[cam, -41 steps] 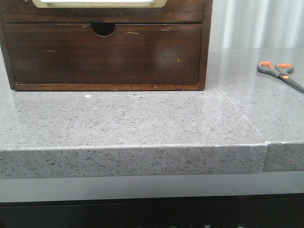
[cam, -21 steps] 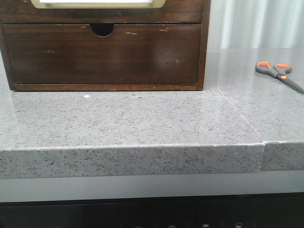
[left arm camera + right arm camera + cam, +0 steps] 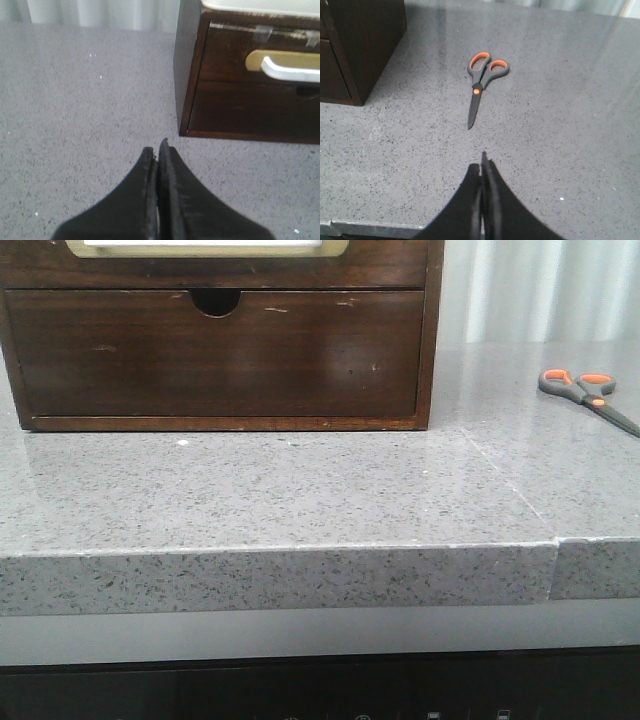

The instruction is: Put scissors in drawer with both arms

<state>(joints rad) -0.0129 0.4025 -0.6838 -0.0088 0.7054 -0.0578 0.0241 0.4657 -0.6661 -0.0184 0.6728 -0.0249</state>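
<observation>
The scissors lie flat on the grey stone counter at the right, closed, with dark grey handles and orange-lined loops. In the right wrist view the scissors lie ahead of my right gripper, which is shut and empty, well short of the blade tip. The drawer with its cream-gold rimmed panel is at the top of the brown cabinet, mostly cut off in the front view. In the left wrist view the drawer is closed, ahead and to one side of my left gripper, which is shut and empty.
Below the drawer is a plain scratched drawer front with a half-round notch. The cabinet stands left of the scissors. The counter has a front edge and a seam at the right. Pale curtains hang behind.
The front view shifted slightly a second ago and is steady now. The scissors and cabinet have not moved on the counter.
</observation>
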